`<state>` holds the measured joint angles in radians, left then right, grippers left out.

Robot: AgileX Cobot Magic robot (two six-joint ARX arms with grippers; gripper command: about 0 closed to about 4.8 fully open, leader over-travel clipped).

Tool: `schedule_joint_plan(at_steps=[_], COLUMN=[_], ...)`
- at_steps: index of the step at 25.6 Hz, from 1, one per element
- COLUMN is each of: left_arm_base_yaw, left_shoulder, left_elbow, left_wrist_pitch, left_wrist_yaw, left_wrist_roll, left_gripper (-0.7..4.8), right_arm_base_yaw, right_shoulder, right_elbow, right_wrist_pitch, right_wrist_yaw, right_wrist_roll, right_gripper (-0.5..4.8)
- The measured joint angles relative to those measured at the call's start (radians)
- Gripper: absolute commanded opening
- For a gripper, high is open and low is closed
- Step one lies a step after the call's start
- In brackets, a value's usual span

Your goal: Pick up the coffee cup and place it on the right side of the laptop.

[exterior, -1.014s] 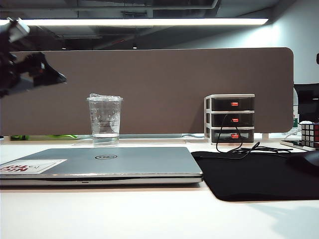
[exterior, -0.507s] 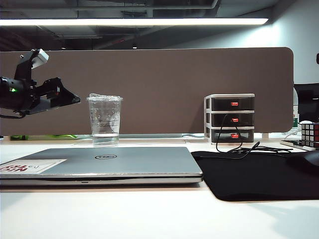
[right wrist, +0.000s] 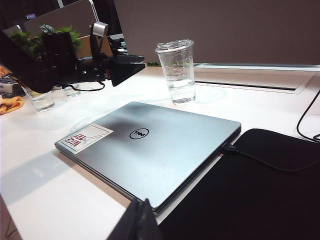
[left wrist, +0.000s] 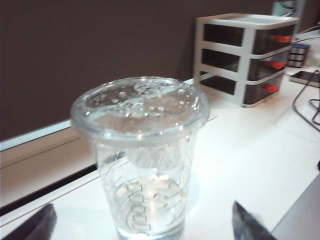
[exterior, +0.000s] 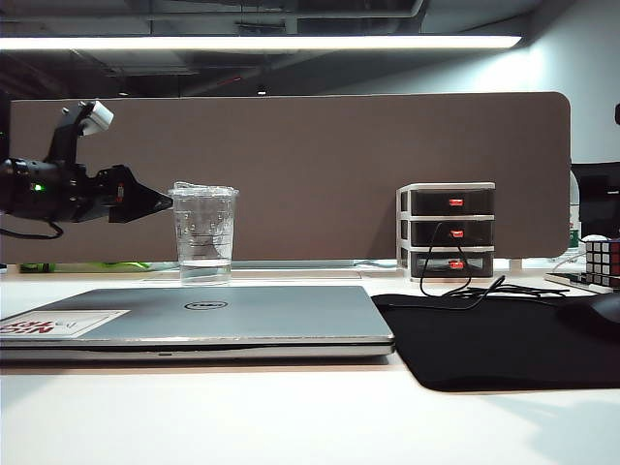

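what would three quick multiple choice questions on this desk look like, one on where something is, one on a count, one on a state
1. Where does the coffee cup stand?
A. on the laptop's lid
B. on the table behind the laptop
C. on the black mat

2. How many drawers does the small drawer unit have?
A. two
B. three
C. five

3. How is the left gripper?
A. open, beside the cup near its rim
B. shut on the cup
C. resting on the laptop

Answers:
1 B: the right wrist view shows the cup on the white table beyond the laptop's far edge.
2 B: three dark drawer fronts with red handles are stacked.
3 A: the left wrist view shows both fingertips spread wide with the cup between and ahead of them, untouched.
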<state>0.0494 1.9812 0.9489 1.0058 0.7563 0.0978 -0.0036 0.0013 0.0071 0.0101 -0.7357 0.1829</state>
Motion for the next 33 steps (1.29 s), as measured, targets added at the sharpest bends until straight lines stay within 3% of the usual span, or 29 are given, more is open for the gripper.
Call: schedule_joint_plan(at_steps=[17,33], left_arm_base_yaw=[-0.008,-0.103], left_shoulder=[0.341,0.477], left_elbow=[0.412,0.615], left_wrist_pitch=[-0.135,-0.147], left_wrist_yaw=[0.168,0.140], left_wrist_roll=[-0.069,-0.070], left_gripper=[4.79,4.79], right_arm_base_yaw=[0.000,0.000], right_shoulder=[0.000,0.000], right_elbow=[0.000,0.000], right_wrist_pitch=[0.000,0.000], right_wrist_yaw=[0.001,0.001], right_wrist_roll=[0.000,-0.005], right_gripper=[-0.01,-0.01])
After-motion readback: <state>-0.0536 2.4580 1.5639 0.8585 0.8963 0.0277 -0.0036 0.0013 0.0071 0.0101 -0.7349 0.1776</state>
